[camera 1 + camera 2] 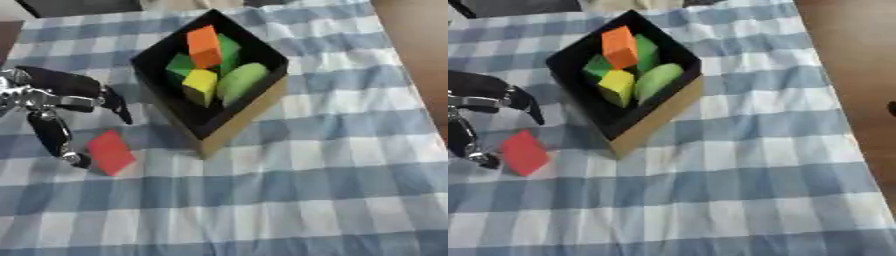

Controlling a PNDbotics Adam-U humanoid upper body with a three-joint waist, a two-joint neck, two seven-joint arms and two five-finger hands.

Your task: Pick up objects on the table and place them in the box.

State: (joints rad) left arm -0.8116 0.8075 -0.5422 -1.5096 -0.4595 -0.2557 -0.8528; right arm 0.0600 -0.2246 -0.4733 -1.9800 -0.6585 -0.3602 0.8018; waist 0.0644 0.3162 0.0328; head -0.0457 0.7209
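From my head cameras I look down on the desk (332, 200), which is covered in a blue and white checked cloth. The box (241, 120) stands on it toward the upper middle, turned so one corner points at me; it is black inside with tan cardboard outer walls. Inside it I count several pieces already: an orange block (204, 46) standing highest, a green block (229, 49) just behind it, another green piece (179, 65) at the left, a yellow block (199, 85) in front, and a rounded light green piece (241, 81) leaning against the right wall. They crowd together across the middle of the box, touching one another. One red block (110, 152) lies on the cloth outside, to the left of the box's near corner and close to it, but apart from the cardboard. My left hand (52, 97) comes in from the left edge, right over that red block. Its fingers (51, 132) are spread apart and curved downward; one dark fingertip sits at the block's left edge, seemingly touching it, while another finger hangs above and beyond the block, toward the box. Nothing is clamped between them. I cannot find my right hand in either view.
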